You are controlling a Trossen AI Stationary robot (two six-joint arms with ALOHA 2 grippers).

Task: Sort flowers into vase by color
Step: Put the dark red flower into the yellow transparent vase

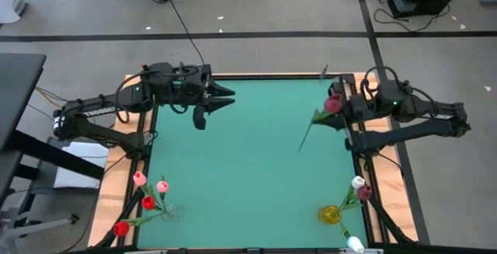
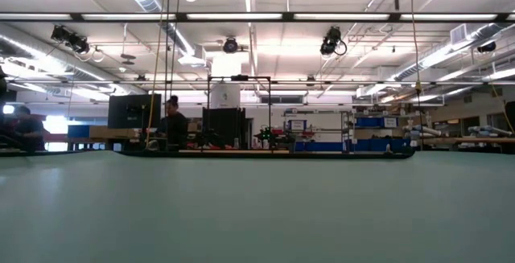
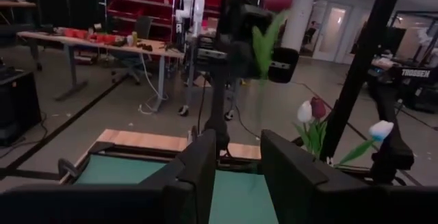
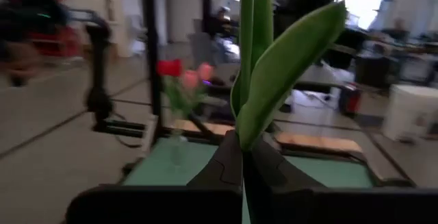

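The only legible writing was the white word "TROSSEN" (image 3: 415, 74) on a dark arm part seen in the left wrist view. The green tabletop (image 1: 248, 161) carried two vases. The clear vase (image 1: 171, 212), at the tabletop's near left corner, held four flowers: two red tulips (image 1: 148, 203) and two pink tulips (image 1: 140, 179). The yellow vase (image 1: 329, 214), at the near right corner, held two white tulips (image 1: 358, 182) and one dark maroon tulip (image 1: 364, 194). An eighth flower, a maroon-pink tulip (image 1: 333, 105), was raised above the tabletop's far right edge, its stem (image 1: 305, 139) slanting down over the green surface. The right end effector (image 4: 242, 176) was clenched on that stem, with the broad green leaf (image 4: 287, 66) rising between its fingers. The left end effector (image 1: 221, 99) was at the far left edge of the tabletop, holding nothing; its two fingers (image 3: 202, 162) stood apart with a gap between them. In the low view, two people (image 2: 171, 122) sat at benches in the room beyond the tabletop.
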